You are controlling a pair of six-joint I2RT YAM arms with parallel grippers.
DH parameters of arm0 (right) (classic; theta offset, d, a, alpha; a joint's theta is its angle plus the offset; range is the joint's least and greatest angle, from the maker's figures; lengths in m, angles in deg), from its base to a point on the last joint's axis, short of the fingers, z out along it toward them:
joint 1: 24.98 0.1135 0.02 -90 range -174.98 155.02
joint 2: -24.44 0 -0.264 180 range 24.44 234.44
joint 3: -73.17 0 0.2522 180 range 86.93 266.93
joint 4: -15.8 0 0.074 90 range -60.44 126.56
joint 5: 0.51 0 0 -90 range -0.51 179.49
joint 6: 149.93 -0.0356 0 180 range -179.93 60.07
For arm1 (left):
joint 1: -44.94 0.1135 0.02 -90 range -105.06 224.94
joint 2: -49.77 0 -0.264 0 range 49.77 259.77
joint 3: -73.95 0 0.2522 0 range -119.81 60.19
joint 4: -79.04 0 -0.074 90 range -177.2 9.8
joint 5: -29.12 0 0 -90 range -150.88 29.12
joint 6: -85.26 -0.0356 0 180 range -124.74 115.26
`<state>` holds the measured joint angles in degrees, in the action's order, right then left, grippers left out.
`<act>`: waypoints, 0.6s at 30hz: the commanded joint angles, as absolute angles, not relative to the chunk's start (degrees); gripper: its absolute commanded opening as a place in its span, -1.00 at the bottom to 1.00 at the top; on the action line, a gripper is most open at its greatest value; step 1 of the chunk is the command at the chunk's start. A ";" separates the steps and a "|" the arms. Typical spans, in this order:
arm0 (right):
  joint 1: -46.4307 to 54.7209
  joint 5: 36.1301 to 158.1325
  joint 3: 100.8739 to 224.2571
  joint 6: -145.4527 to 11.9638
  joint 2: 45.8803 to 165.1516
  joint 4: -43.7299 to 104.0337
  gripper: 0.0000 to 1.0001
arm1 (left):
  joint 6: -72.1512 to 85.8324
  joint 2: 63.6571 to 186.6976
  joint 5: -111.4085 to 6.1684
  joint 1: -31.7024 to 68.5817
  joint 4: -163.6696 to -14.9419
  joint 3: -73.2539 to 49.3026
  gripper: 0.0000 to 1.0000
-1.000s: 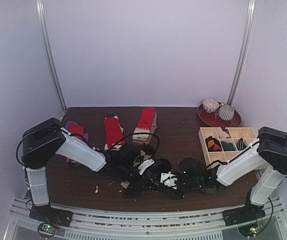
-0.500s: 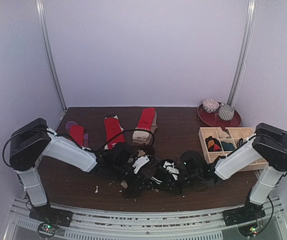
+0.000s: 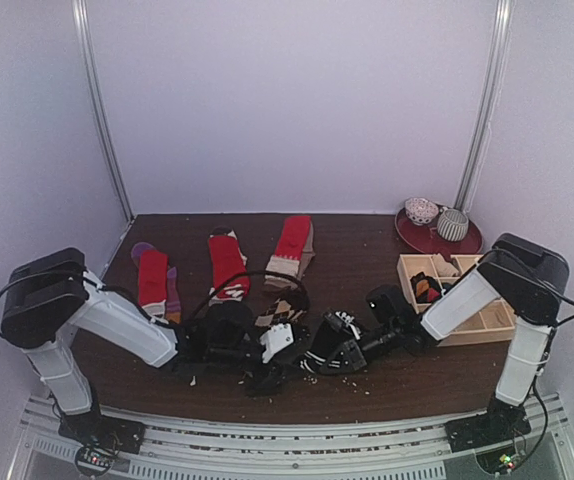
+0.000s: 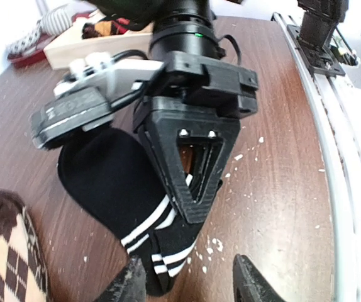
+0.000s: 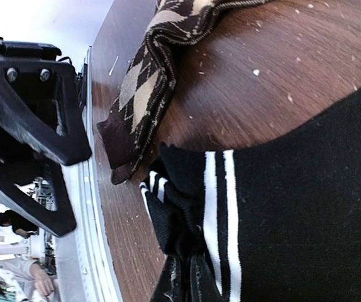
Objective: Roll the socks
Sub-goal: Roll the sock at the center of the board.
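A black sock with white stripes [image 4: 108,179] lies flat on the brown table. My right gripper [image 5: 183,283] is shut on its striped cuff [image 5: 168,207], pinching a bunched fold low against the table. In the left wrist view the right gripper [image 4: 196,211] stands over the sock. My left gripper [image 4: 190,286] is open, its fingertips on either side of the cuff end and gripping nothing. A brown-and-beige argyle sock [image 5: 149,75] lies just beside the black one. In the top view both grippers meet at the front middle, left [image 3: 277,358] and right [image 3: 319,358]. Three red socks [image 3: 227,262] lie flat at the back left.
A pale wooden grid tray [image 3: 487,318] with rolled socks stands at the right. A red plate [image 3: 422,240] with two sock balls is behind it. White crumbs dot the table near the front edge. The metal rail [image 4: 338,157] runs along the near edge.
My right gripper has stayed at the front middle, and the black striped sock with it. My left arm has drawn back to the left. The two grippers now meet at the table's front middle.
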<state>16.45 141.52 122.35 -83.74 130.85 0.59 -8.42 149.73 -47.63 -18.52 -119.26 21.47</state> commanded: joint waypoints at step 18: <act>13.78 137.30 121.92 -81.00 135.34 20.63 -0.99 | -15.03 163.24 -44.70 -18.43 -130.17 16.23 -0.35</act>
